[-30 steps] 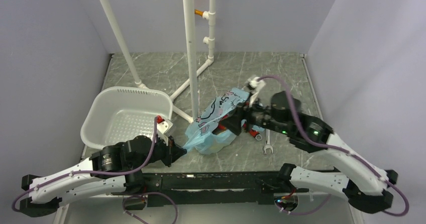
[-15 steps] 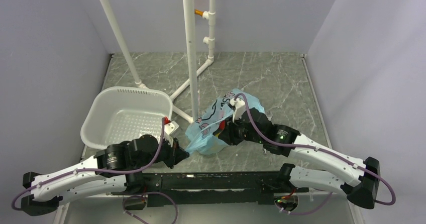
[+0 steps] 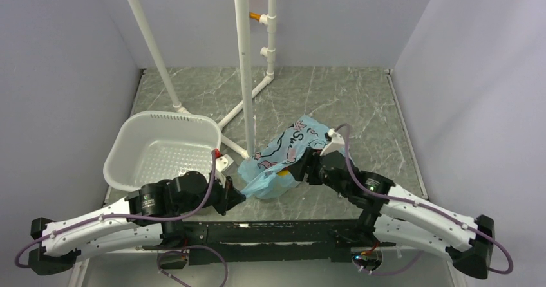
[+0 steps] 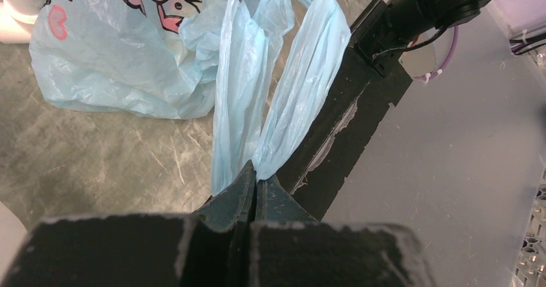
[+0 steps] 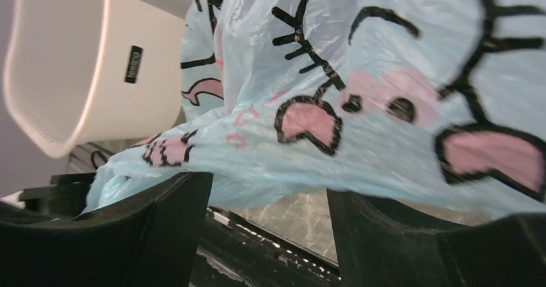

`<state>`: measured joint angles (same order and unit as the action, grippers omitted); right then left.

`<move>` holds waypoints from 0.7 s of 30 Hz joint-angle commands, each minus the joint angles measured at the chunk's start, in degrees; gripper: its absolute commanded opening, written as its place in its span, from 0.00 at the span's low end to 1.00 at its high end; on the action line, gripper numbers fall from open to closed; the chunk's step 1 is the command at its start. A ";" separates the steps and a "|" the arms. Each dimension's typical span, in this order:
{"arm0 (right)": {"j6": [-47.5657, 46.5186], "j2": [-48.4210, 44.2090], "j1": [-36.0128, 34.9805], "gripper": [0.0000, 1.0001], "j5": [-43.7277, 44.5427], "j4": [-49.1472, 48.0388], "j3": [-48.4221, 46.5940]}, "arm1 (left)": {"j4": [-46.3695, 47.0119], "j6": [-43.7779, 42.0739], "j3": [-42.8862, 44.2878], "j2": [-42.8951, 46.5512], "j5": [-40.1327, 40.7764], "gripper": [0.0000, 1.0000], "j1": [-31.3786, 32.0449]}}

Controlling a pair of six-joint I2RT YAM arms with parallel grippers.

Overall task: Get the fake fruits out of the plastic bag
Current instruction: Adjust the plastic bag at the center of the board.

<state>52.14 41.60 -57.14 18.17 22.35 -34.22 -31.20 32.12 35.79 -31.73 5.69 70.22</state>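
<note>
At the left stands the white perforated plastic basket (image 3: pixel 161 152). My left hand (image 4: pixel 255 185) is clamped tight on a loop handle of the thin light-blue printed plastic bag (image 3: pixel 283 153), which lies mid-way across the grey marbled tabletop (image 3: pixel 360 100). My right hand (image 5: pixel 267 200) is spread wide against the bag's right side, gripping nothing. I judge the fake fruits are hidden inside. I'm opening the bag; next, the right hand must find the mouth and reach in.

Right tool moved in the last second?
Yes. In the top view the right tool has dropped back toward the near edge, its wrist swinging closer to the upright pipe. Its tips are at the bag.
</note>
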 commanded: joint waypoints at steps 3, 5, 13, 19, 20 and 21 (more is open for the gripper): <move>-0.87 6.80 -0.16 0.64 -6.33 4.69 -7.74 | 4.16 0.13 -0.07 0.84 -1.17 0.00 0.18; -1.15 5.12 -0.17 0.53 -12.55 2.58 -6.58 | 4.60 0.07 -0.19 0.67 -1.04 0.00 0.18; 15.07 -0.02 -0.18 0.42 -17.10 -2.45 3.62 | 4.11 -0.98 1.29 -1.96 -1.34 0.00 0.18; 18.76 -0.48 0.29 0.81 -2.47 -5.49 7.26 | 4.27 -1.08 0.95 -2.65 -1.78 0.00 0.19; 19.22 -0.97 0.54 0.82 -0.52 -6.11 7.77 | 4.28 -1.05 0.88 -2.66 -2.08 0.00 0.19; 19.45 -1.48 1.09 0.82 0.73 -7.19 8.37 | 4.19 -1.01 0.80 -2.75 -2.21 0.00 0.19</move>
<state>67.42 42.37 -57.06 9.02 20.91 -26.59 -28.93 32.08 35.79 -34.28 4.91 70.22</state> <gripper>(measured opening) 0.805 0.013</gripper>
